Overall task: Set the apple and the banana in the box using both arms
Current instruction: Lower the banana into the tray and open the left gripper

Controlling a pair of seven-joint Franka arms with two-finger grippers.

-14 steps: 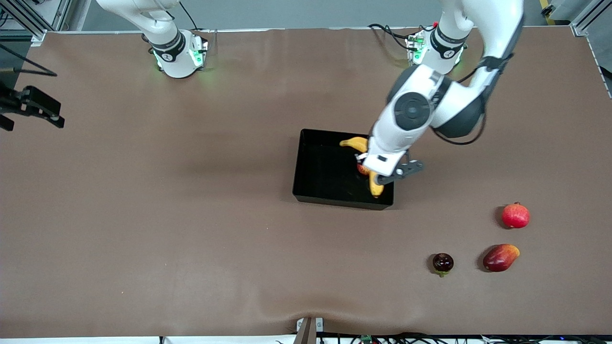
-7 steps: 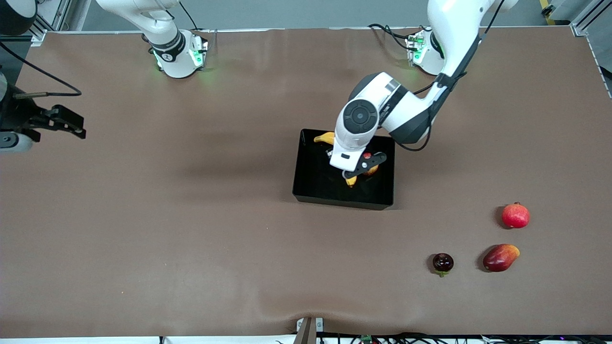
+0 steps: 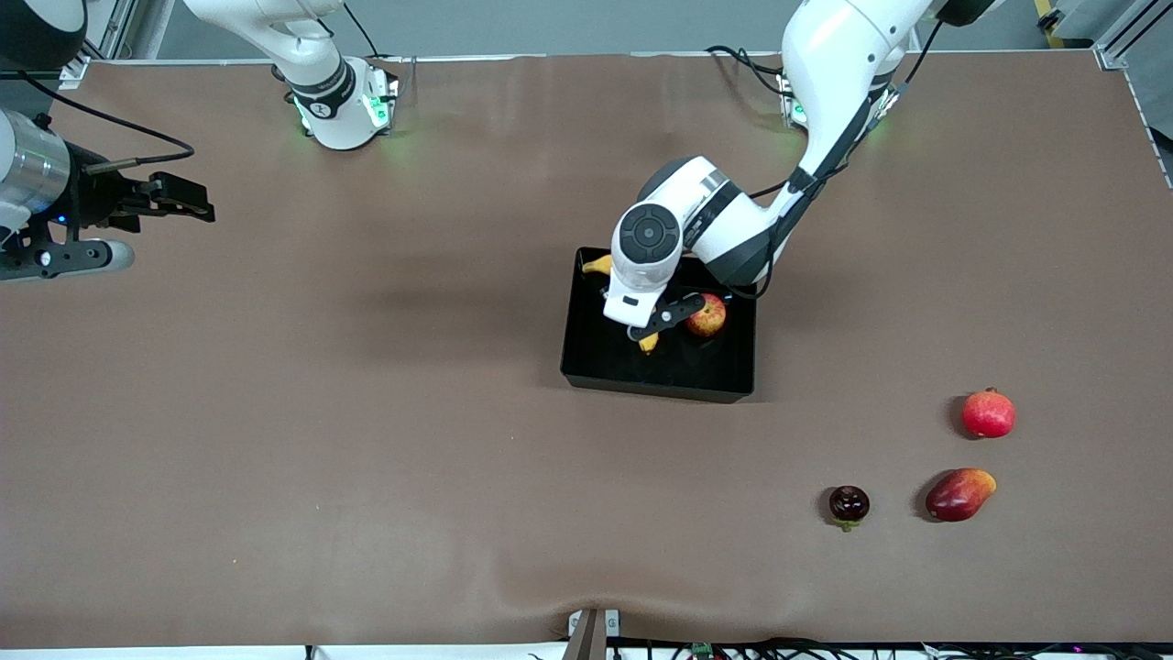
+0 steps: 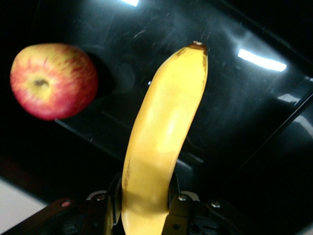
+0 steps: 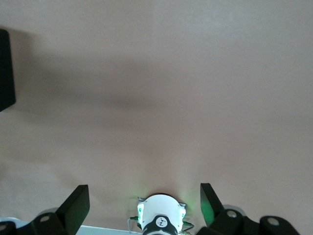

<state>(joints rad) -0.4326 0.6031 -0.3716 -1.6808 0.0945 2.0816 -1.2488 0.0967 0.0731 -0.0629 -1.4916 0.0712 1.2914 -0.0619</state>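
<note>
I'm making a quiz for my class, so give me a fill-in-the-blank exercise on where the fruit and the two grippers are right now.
1. The left gripper is shut on the ____.
2. The apple lies inside the ____.
3. The right gripper, over bare table toward the right arm's end, has its fingers ____.
4. The pomegranate, mango and dark fruit all lie on the ____, outside the box.

Missing words: banana; box; open; table

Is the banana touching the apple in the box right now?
Apart. The left wrist view shows a dark strip of box floor between the apple and the banana, which the left hand grips at its lower end.
</note>
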